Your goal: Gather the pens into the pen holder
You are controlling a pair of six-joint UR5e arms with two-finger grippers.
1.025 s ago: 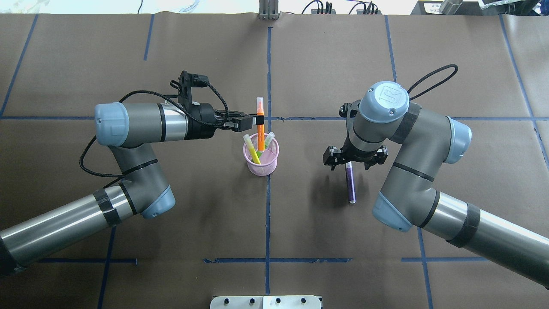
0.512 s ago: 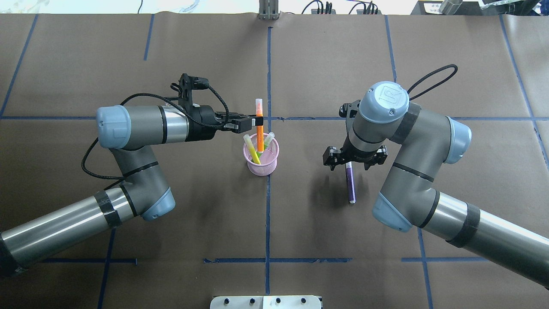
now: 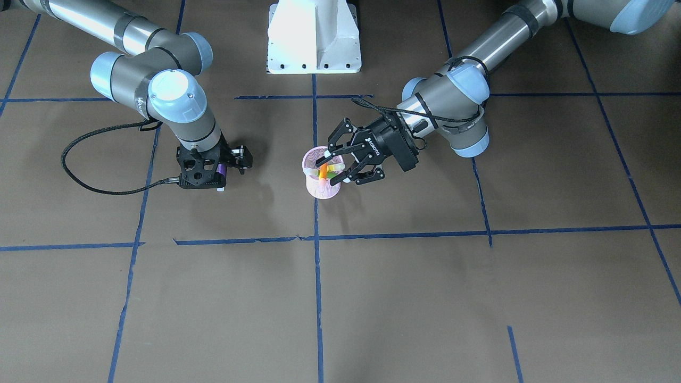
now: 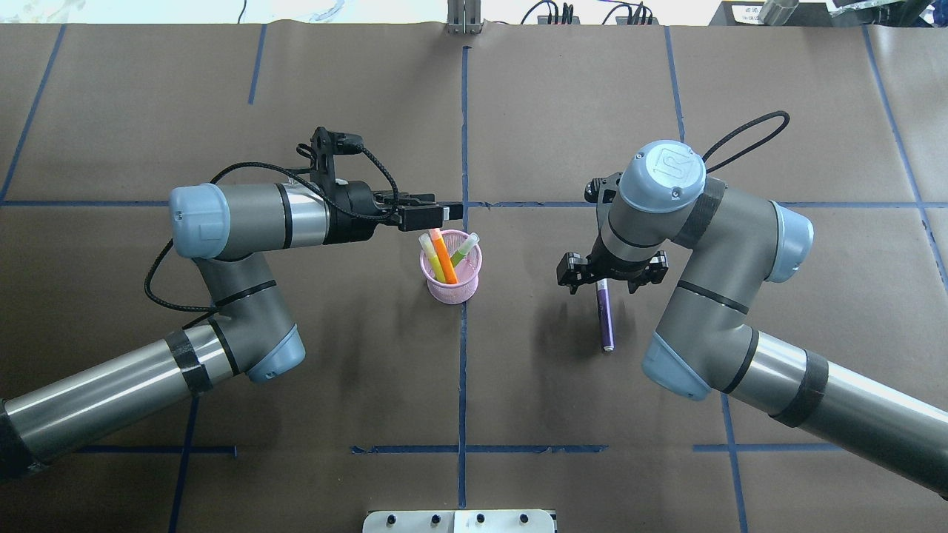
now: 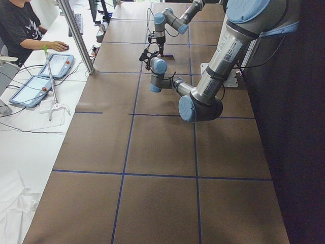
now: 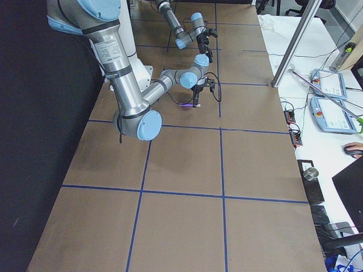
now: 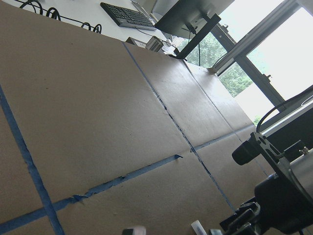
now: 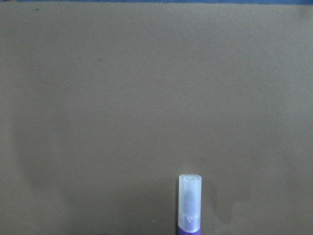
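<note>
Brown paper covers the table (image 4: 296, 111), flat and matt, divided into large rectangles by blue tape lines (image 4: 463, 370). Beyond its far edge runs a white bench (image 5: 20, 152) with a keyboard (image 7: 127, 15), a dark monitor (image 7: 190, 14) and tall windows (image 7: 274, 54). A seated person (image 5: 20, 25) works there beside two tablets (image 5: 30, 89).

My left gripper (image 3: 331, 168) is open and grips nothing. Its black jaws stand spread just above the pen holder (image 4: 474, 281). The holder is a small round cup of pink wire mesh with a rolled rim, upright on the centre tape line. Three pens lean in it, pale translucent caps up: the orange pen (image 4: 444, 260) in the middle, a yellow pen (image 4: 432, 259) to its left, a bright green pen (image 4: 461, 254) to its right.

My right gripper (image 3: 213, 169) hangs over the far end of the purple pen (image 4: 606, 318). Its jaws appear spread, and I see no grip on the pen. The purple pen lies flat on the paper, well to the right of the holder, a smooth round stick with its frosted cap under the gripper.
</note>
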